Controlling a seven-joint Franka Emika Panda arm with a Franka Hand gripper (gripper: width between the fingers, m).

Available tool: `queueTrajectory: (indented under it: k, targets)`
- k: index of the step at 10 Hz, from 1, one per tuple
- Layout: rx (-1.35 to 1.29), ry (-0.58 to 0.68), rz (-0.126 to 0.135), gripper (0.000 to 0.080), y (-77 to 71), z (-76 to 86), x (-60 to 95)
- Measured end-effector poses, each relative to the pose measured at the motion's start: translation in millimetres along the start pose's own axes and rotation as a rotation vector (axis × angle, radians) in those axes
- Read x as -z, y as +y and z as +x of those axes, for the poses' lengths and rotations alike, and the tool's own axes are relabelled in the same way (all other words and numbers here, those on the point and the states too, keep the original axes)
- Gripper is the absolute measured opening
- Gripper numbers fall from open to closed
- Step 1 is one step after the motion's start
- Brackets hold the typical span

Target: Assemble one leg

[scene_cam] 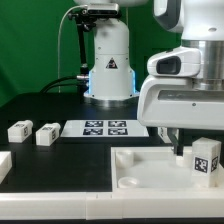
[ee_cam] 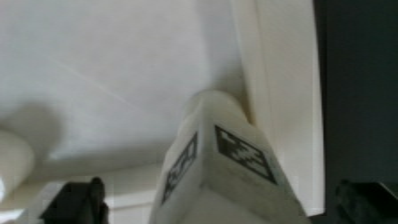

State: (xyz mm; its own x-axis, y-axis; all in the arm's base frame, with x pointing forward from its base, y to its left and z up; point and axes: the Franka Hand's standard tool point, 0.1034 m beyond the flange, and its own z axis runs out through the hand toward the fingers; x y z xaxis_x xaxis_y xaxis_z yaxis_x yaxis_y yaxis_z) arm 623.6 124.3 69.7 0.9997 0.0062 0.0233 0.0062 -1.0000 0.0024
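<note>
My claw [ee_cam: 214, 205] stands wide, straddling the leg [ee_cam: 222, 150] without gripping it. The leg stands upright on the panel [scene_cam: 150, 172]. Two spare legs [scene_cam: 32, 131] lie apart; whether it is fully seated, I cannot tell.

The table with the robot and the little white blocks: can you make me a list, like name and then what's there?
pincer: open, fingers either side of one leg, not squeezing it
leg at the pincer: standing on the large white panel
spare legs: two on the black table, at the exterior view's left
marker board: flat on the table, behind the panel
panel socket: round, nothing in it
</note>
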Motion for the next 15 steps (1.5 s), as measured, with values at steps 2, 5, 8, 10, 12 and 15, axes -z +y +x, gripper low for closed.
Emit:
queueTrajectory:
  k: [2,5,8,10,12,15]
  targets:
    - [0.293,-0.011,-0.005,0.0649,0.1,-0.6,0.4]
    - [0.699,-0.034,-0.018,0.0649,1.3,-2.0,0.3]
    - [0.943,-0.042,-0.033,0.0649,4.5,-1.4,0.2]
    - [0.937,-0.042,-0.033,0.0486,4.9,-1.4,0.1]
    - [0.936,-0.042,-0.033,0.0350,5.3,-1.3,0.2]
    - [0.873,-0.039,-0.033,0.0291,5.6,-1.2,0.4]
